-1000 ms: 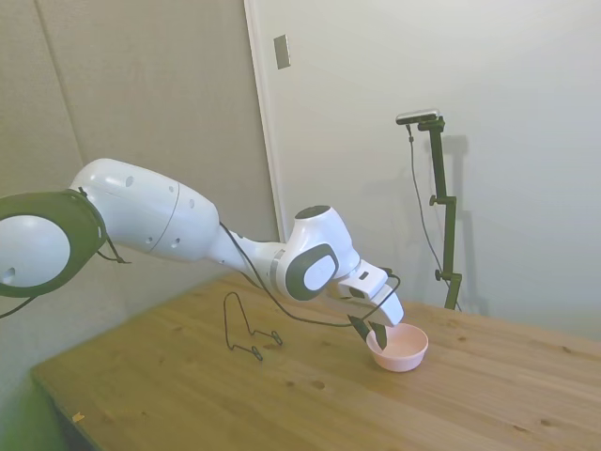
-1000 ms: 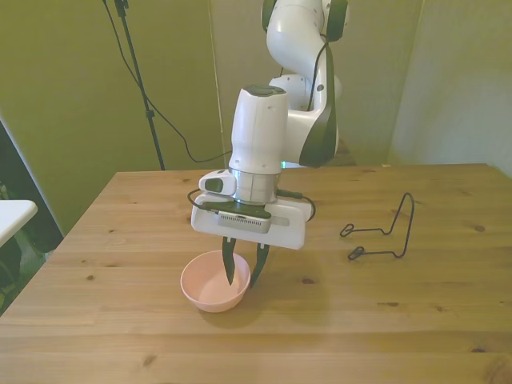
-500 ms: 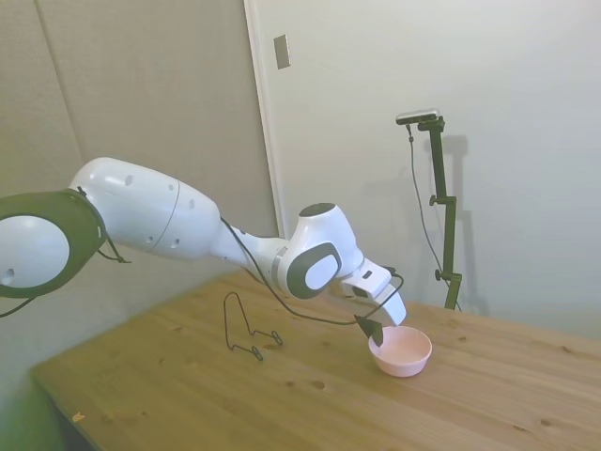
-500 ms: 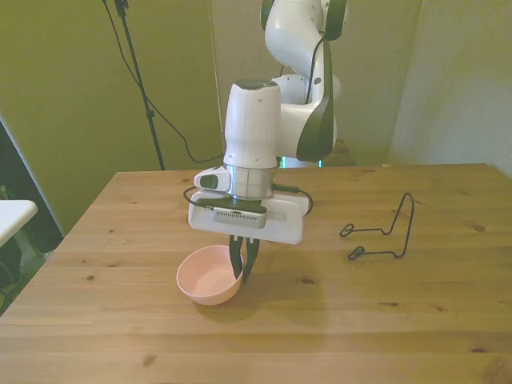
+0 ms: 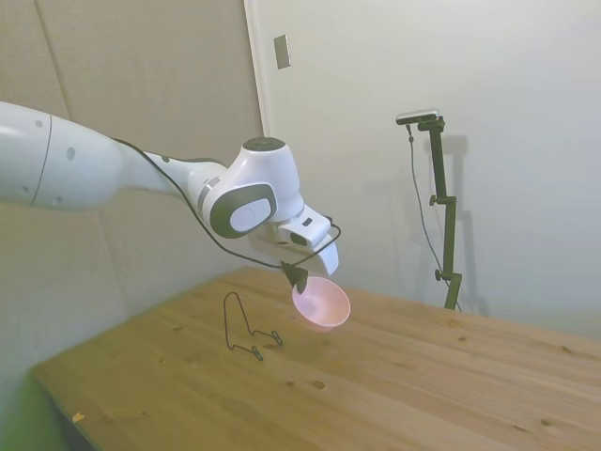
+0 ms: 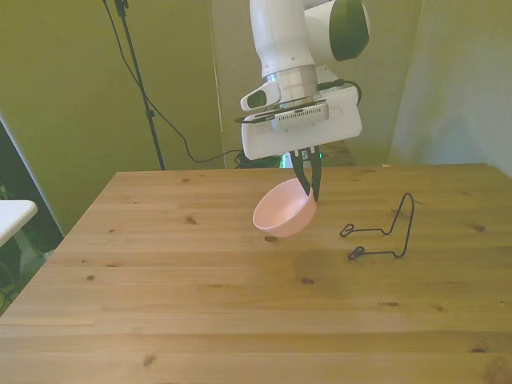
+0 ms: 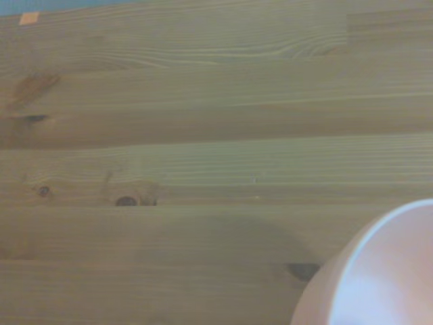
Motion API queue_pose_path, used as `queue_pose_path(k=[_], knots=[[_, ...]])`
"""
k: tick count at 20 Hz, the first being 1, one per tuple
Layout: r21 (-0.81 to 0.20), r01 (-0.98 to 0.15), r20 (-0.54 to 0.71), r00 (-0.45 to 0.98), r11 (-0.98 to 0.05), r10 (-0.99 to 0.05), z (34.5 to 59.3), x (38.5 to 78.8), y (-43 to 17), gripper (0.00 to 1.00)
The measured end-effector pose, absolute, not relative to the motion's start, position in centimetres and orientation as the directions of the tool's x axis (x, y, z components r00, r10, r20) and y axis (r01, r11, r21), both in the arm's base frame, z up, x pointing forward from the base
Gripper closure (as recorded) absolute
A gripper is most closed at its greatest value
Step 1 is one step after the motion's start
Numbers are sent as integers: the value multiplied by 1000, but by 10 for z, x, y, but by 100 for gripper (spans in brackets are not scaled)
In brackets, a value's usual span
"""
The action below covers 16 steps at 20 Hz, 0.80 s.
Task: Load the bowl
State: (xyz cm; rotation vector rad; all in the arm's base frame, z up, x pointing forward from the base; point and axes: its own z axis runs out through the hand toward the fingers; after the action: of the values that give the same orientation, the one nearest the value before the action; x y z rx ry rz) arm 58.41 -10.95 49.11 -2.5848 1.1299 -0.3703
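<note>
Gripping the tilted bowl (image 6: 284,214) aloft, claw (image 6: 305,178) pointing down.

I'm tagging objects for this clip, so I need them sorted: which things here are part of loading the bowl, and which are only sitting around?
Part of the job:
- the pink bowl, lifted clear of the table and hanging tilted
- the gripper, shut on the bowl's rim
- the wire rack, standing on the table, probably where the bowl goes

Just there:
- nothing else lies on the table
</note>
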Motion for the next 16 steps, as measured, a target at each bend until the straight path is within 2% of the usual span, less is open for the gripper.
queue_pose_path(k=[4,7,11,16], knots=[[-422,-632,93,683,-650,-724,486,585,-109,100],[-507,-571,45,730,-645,-682,469,586,-95,100],[-571,-518,-9,780,-637,-625,445,573,-63,100],[-626,-468,-33,815,-624,-578,451,542,-19,100]])
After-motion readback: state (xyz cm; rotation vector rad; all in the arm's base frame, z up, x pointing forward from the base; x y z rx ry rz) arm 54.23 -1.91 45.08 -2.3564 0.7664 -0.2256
